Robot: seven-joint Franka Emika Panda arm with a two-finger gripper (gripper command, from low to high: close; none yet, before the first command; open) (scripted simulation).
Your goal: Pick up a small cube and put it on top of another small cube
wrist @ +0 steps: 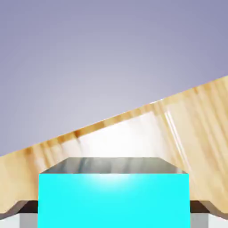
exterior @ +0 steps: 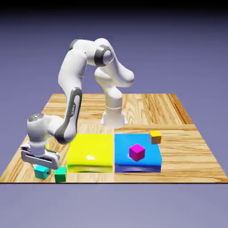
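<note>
In the exterior view the hand covers part of the cyan cube (exterior: pixel 42 172), and in the hand view the picture's bottom edge cuts the cube off. We make out only a scrap of something yellow (exterior: pixel 47 146) behind the hand, too hidden to name.

The green cube (exterior: pixel 60 174) sits just beside the cyan one, towards the exterior view's right. Further right lie the yellow slab (exterior: pixel 90 152) and the blue slab (exterior: pixel 129 162), with the magenta cube (exterior: pixel 136 152) on the blue; we cannot tell what the orange cube (exterior: pixel 155 137) rests on.

We see the gripper (wrist: pixel 114 220) closed on the cyan cube, low near the table's (exterior: pixel 187 164) front edge. The cube looks plain, one side greyish and glossy in the hand view.
</note>
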